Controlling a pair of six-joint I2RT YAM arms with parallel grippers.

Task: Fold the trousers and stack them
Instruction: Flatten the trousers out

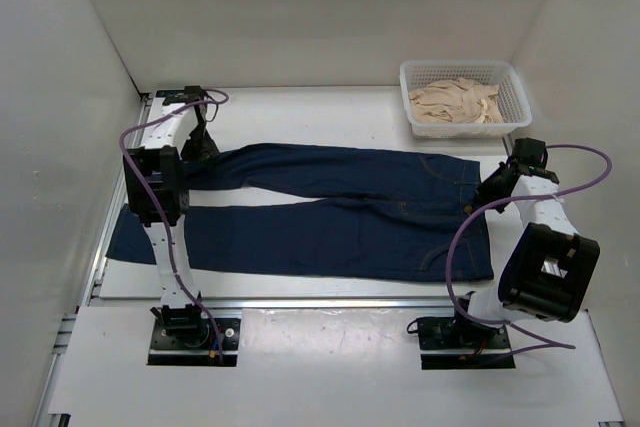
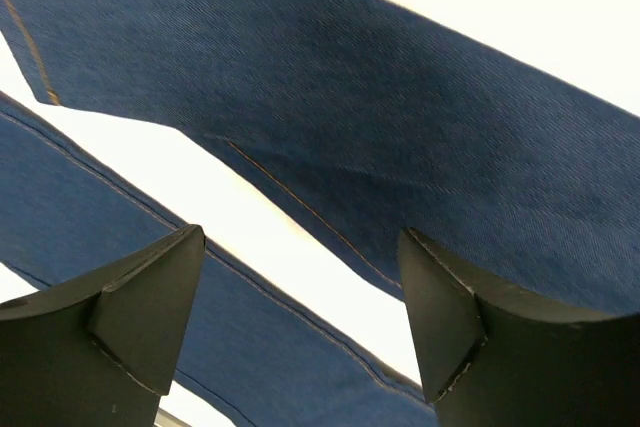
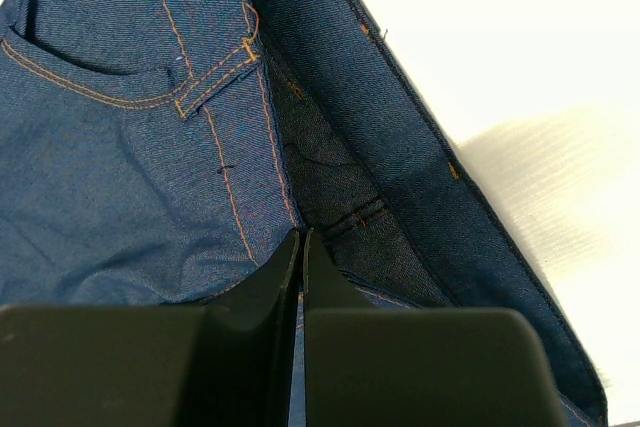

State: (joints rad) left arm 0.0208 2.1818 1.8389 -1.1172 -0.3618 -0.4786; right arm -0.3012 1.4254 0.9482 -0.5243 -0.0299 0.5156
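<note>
The trousers (image 1: 340, 219) are dark navy jeans lying flat across the table, waist to the right, both legs stretching left. My left gripper (image 1: 203, 143) is open above the far leg near its hem. In the left wrist view its jaws stand wide apart (image 2: 300, 247) over both legs (image 2: 400, 97) and the white strip of table between them. My right gripper (image 1: 487, 195) is at the middle of the waist. In the right wrist view it (image 3: 302, 237) is shut on the waistband edge of the trousers (image 3: 120, 177), with a thin strip of denim between the fingers.
A white mesh basket (image 1: 460, 66) with a beige cloth (image 1: 455, 103) in it stands at the back right, just beyond the waist. White walls close in the left, back and right. The near leg's hem lies just inside the table's left edge (image 1: 125, 237).
</note>
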